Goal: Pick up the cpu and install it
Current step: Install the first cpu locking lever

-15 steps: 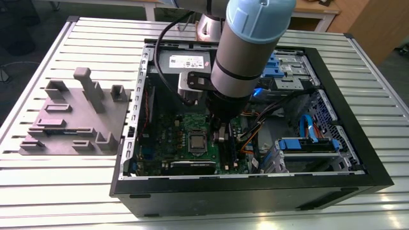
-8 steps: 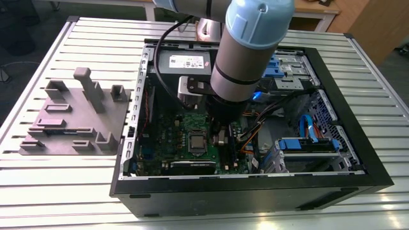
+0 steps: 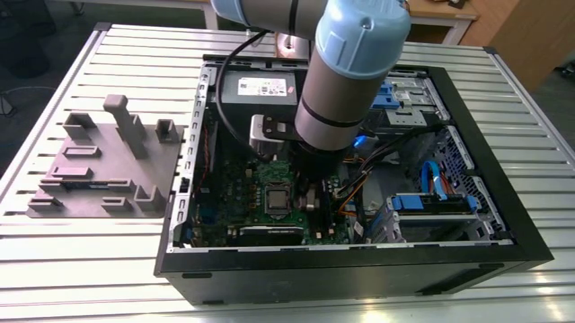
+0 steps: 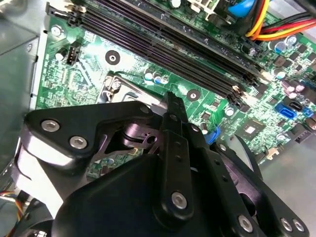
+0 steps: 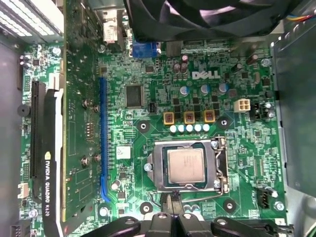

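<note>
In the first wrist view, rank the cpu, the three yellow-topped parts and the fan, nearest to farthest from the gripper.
1. cpu: in its socket, just ahead of the gripper.
2. yellow-topped parts: a row on the board, beyond the socket.
3. fan: past that row, over the board's far edge.

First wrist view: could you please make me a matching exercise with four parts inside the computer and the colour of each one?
Things:
1 cpu
2 long slot
3 small square connector
4 fan

Colours:
a black
b silver-grey
c white
d blue

Pairs: 1-b; 2-d; 3-c; 4-a
</note>
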Robot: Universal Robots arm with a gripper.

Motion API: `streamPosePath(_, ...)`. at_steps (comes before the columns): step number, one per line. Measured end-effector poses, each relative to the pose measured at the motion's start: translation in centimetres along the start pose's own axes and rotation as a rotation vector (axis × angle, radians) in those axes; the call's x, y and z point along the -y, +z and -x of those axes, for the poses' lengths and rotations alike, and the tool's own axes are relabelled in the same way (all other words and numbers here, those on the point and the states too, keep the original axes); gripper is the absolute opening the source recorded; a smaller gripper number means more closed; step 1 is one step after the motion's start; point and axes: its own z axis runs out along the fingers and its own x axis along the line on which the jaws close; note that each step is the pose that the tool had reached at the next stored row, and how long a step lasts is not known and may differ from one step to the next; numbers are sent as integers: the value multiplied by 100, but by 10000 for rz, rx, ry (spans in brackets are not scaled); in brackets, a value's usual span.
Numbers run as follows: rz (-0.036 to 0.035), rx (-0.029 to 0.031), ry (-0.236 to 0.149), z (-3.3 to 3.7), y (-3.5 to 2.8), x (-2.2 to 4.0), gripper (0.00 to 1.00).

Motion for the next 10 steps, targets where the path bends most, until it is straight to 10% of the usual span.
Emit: streamPosePath(10, -4, -5, -94, -18, 85, -3, 10)
